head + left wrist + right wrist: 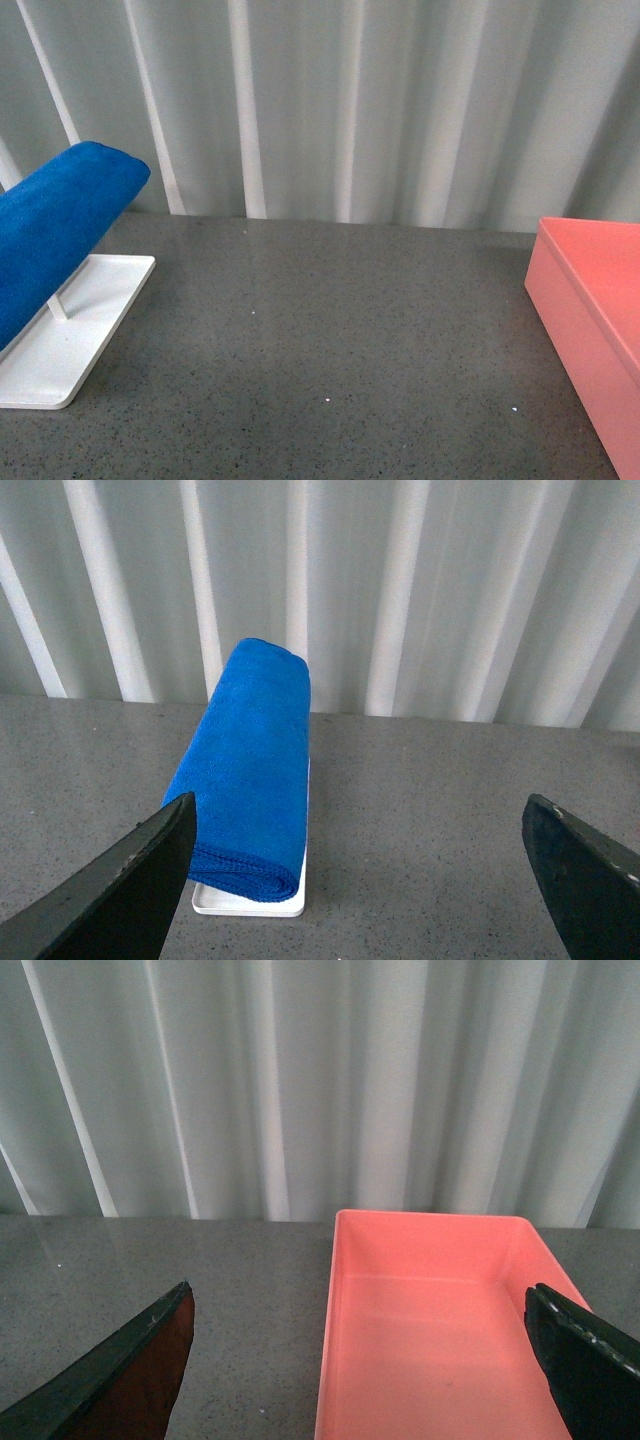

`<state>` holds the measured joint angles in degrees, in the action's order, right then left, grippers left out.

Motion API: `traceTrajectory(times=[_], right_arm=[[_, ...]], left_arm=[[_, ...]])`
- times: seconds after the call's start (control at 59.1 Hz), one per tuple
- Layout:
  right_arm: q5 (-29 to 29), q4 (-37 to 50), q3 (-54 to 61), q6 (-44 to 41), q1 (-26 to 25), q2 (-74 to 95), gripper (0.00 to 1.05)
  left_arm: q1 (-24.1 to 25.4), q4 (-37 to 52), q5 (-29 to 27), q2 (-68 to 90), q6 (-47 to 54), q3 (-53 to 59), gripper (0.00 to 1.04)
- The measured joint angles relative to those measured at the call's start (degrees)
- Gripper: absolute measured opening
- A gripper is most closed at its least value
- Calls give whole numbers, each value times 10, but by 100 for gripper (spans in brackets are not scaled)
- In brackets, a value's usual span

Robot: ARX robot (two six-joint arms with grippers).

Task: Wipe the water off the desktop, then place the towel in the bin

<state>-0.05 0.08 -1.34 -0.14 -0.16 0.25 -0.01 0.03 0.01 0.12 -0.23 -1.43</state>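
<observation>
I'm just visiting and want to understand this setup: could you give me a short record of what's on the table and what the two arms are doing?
Surface: dark grey speckled stone-like desktop
Towel: bright blue microfibre towel, draped over a stand on a flat white tray, robot's left
Bin: salmon-pink rectangular plastic bin, robot's right, nothing seen inside
Water: no clear puddle; a few tiny bright specks
Left gripper: open, holding nothing, facing the towel
Right gripper: open, holding nothing, facing the bin
Backdrop: pale pleated curtain

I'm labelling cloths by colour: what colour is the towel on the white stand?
The towel is bright royal blue; clearest in the left wrist view.
</observation>
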Motion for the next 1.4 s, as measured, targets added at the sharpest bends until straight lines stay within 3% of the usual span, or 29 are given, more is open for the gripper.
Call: traceTrajectory(times=[0.964,1.049,1.269,1.404], right_arm=[[0,0,0,0,0,0,98],[-1,0,0,0,0,0,98],[0,0,0,0,0,0,98],[0,0,0,0,0,0,98]], left_arm=[[0,-3,3,3,-4,-1,98],[4,-136,31,135,-64,-71,98],[-7,135,21,533,-57,-243,98],[-19,134,15,751,-38,-393,98]])
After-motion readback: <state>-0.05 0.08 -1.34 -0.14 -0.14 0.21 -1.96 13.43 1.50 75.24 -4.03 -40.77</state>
